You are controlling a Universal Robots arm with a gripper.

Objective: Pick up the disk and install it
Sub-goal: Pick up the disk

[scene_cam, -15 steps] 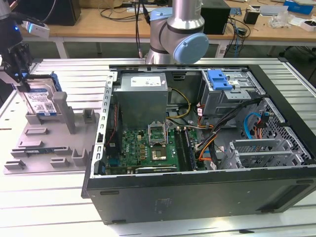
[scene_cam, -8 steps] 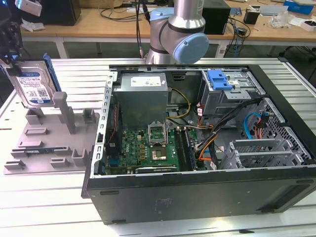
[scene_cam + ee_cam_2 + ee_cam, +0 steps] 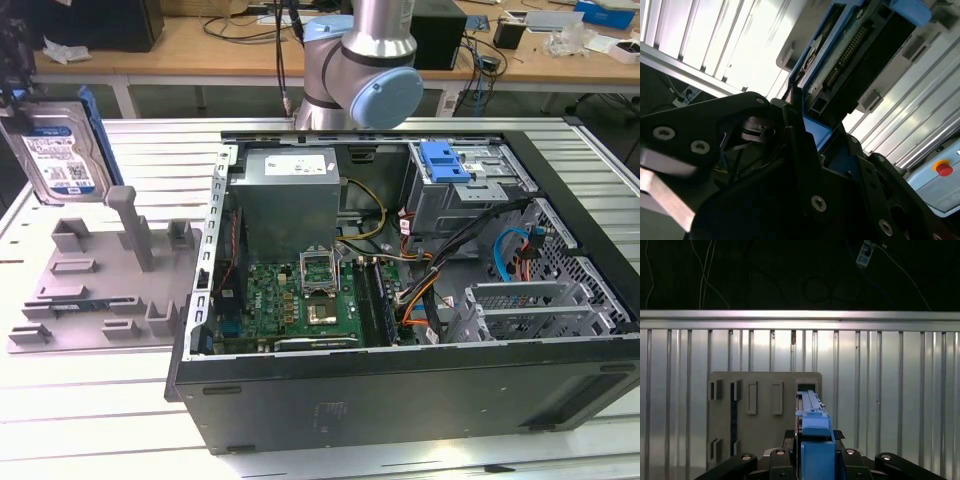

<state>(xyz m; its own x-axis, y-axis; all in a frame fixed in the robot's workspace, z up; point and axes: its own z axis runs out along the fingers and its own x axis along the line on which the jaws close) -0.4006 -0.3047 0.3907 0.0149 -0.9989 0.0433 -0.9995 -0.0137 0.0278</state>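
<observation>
Gripping the disk (image 3: pixel 60 150) by its blue caddy edge, the gripper (image 3: pixel 810 134) is closed on it, the black fingers (image 3: pixel 799 150) pressed against the frame (blue plastic pinched between them in both wrist views). The disk is on edge and slightly tilted, label toward the exterior camera, in the air clear of the gray fixture (image 3: pixel 90 290) at the exterior view's left. The open computer case (image 3: pixel 400 400) sits beside the fixture, apart from the disk.

Both wrist views are riding just behind the gripper (image 3: pixel 815 457), looking closely along the disk (image 3: pixel 815 430); the exterior view is watching from afar, sharing the gray fixture (image 3: pixel 90 290) beneath.
</observation>
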